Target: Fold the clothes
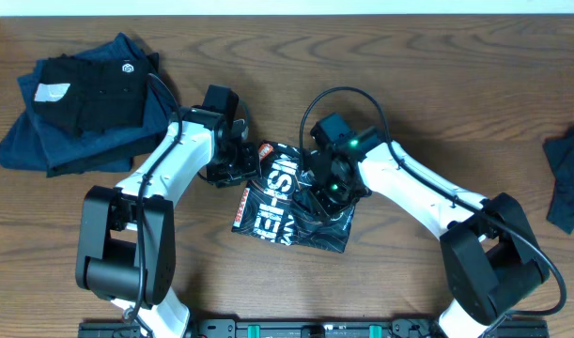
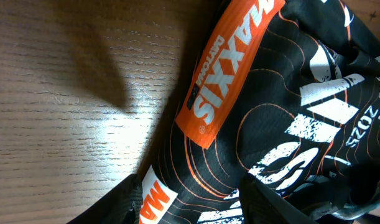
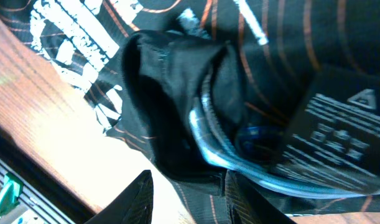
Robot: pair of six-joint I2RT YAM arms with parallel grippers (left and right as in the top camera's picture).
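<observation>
— What lay closest to the right wrist camera?

— The right claw (image 3: 188,182). Its two dark fingers stood part open with nothing held between them, just below a bunched fold of the black sports T-shirt (image 3: 177,93) with thin orange contour lines and white lettering. A pale blue glossy strip (image 3: 205,140) curled out of the fold, and I could not tell what it was. A black printed label (image 3: 339,134) ran off the frame's right side.

— And the left?

— The left claw (image 2: 193,196) showed only as two blurred dark fingers at the bottom edge. They stood apart, with the shirt's edge lying loose between them. Only that view made the orange rectangular MAXXIS patch (image 2: 230,62) readable. From overhead it was a small red-orange speck.

— Where did the shirt lie?

— Mid-table, crumpled into a rough rectangle between both claws, which hid part of it from above.

— The surface?

— A brown wood-grain table (image 1: 409,84). At its far left corner sat a heap of dark blue and black garments (image 1: 80,113). At the right edge a dark blue cloth (image 1: 570,183) was cut off.
</observation>
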